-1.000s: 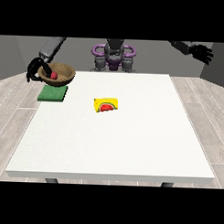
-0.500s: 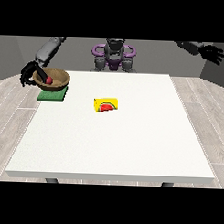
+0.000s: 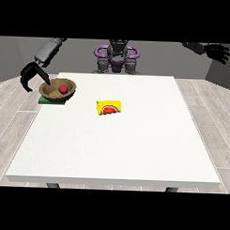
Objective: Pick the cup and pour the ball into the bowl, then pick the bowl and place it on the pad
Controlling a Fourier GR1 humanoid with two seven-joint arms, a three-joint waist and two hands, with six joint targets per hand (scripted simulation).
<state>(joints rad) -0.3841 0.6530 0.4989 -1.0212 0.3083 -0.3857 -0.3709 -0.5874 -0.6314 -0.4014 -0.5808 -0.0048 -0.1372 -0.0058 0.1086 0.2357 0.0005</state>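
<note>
Hand at the view's left [image 3: 32,75]: black, fingers spread and hanging downward, holding nothing, just off the table's left edge and close beside the bowl [image 3: 57,90], with one fingertip overlapping the rim in the view, but no contact that can be made out. Grey arm rising from that hand up and back toward the robot's shoulder. From the near side going back: broad white table [image 3: 120,154], its front half bare. Further in, near the middle, slightly left, a yellow cup [image 3: 110,108] lying on its side, with a red and green mark on its face, well apart from the bowl. Further back, at the far left corner, the brown bowl sitting upright on the green pad [image 3: 50,100], of which only a thin strip along the bowl's front and left shows. Inside the bowl, a red ball [image 3: 63,89], resting right of its centre. Behind the table's far edge, the robot's torso [image 3: 117,58], grey and purple, small at the top. Far right and highest, hand at the view's right [image 3: 217,51]: raised well above and beyond the table's right corner, fingers straight and fanned out, empty, touching nothing, far from every object on the table.
</note>
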